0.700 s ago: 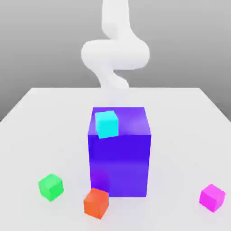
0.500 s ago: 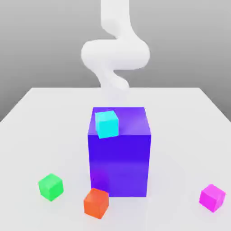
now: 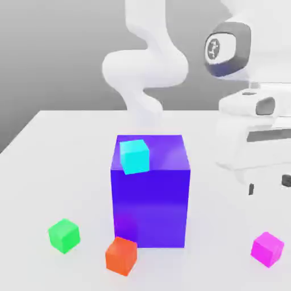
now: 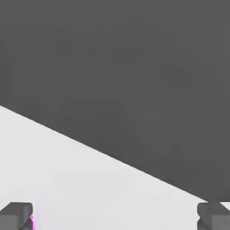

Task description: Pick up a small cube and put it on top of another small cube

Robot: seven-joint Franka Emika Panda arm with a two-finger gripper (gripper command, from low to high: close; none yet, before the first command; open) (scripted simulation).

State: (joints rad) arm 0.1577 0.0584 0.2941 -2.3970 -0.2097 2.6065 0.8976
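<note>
Approach is the step in hand: the small magenta cube (image 3: 267, 248) sits on the worktop (image 3: 51, 148) at about 4 o'clock of the big blue-violet block (image 3: 150, 196). Above it, the claw (image 4: 115, 215) is spread wide, empty, and should be centred before descent. The green cube (image 3: 63, 235) waits at 8 o'clock.
</note>
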